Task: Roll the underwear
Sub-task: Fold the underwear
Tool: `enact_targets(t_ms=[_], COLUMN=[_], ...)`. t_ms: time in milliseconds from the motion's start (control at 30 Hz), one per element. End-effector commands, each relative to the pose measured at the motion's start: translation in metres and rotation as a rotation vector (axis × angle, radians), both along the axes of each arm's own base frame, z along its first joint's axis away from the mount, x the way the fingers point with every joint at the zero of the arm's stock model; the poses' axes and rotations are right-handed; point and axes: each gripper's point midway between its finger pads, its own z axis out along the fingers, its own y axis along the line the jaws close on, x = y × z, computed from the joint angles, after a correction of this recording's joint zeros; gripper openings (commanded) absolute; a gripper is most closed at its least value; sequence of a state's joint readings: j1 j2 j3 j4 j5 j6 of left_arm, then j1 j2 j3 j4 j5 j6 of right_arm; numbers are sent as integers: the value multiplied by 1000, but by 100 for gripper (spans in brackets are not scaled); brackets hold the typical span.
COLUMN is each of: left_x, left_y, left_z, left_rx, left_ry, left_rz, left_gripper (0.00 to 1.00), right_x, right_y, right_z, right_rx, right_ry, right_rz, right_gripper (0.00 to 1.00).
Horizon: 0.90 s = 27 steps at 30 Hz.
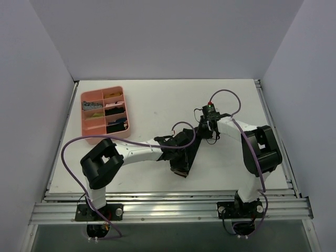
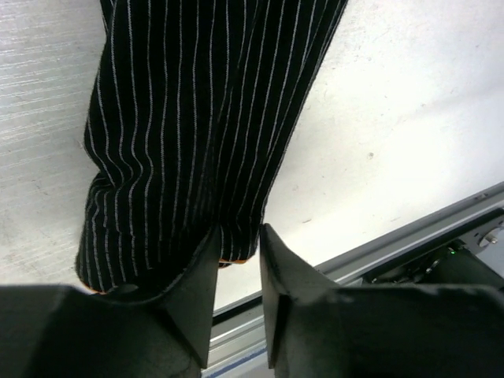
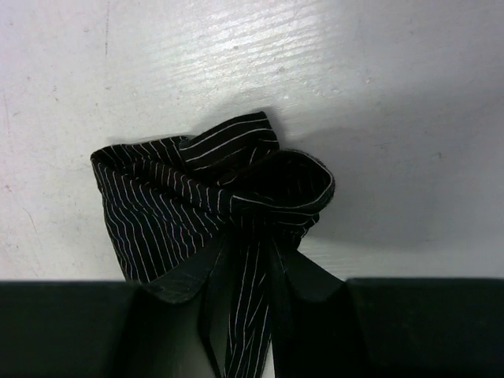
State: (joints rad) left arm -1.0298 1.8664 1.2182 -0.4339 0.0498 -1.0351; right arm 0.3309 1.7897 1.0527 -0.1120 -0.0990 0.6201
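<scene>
Top external view: underwear [image 1: 182, 167] lies mid-frame on the tabletop [image 1: 157, 97], a dark strip strung between both claws, well apart from the pink tray [image 1: 83, 113] at upper left. Left wrist: left claw [image 2: 239, 231] is part-released, with daylight showing between the fingers [image 2: 197, 299]. The folded hem, with a sliver of orange band [image 2: 227, 261], sits right at the tips. It looks like touch rather than pinch, though the view is too tight to be sure. Right wrist: right claw [image 3: 248, 272] is clenched on the other end, a pinstriped strip running down between its fingers and the rest of that end bunched loosely just above. My read: the step in hand is still folding and straightening the underwear into a strip. To do it well, right holds its end low and lightly taut so the strip lies flat. For the roll afterwards, left bites the full hem thickness, not one layer, then turns it toward the right in short, tight tucks. Flatten the bunch first, or the roll comes out lumpy.
</scene>
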Motion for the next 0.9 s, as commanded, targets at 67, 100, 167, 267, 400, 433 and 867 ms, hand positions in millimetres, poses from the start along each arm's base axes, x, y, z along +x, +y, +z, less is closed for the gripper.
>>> enact_targets(t_ms=[67, 100, 167, 267, 400, 433, 867], left_x=[7, 8, 14, 18, 31, 32, 34], left_y=[-9, -8, -5, 9, 40, 45, 78], left_z=[45, 52, 70, 87, 102, 101, 70], left_rx=[-100, -112, -144, -155, -168, -170, -189], left_ry=[-28, -31, -34, -57, -95, -94, -24], left_rz=[-30, -32, -32, -28, 16, 24, 52], left_gripper=[40, 41, 43, 45, 46, 46, 46], right_x=[7, 10, 9, 4, -17, -21, -126], right_y=[-21, -20, -22, -21, -15, -13, 74], right_z=[15, 21, 35, 52, 59, 66, 68], right_rx=[-64, -60, -63, -46, -29, -20, 148], right_ry=[-25, -37, -44, -46, -16, -34, -26], right_rz=[-4, 3, 13, 22, 43, 47, 210], right_gripper=[18, 18, 18, 19, 19, 20, 20])
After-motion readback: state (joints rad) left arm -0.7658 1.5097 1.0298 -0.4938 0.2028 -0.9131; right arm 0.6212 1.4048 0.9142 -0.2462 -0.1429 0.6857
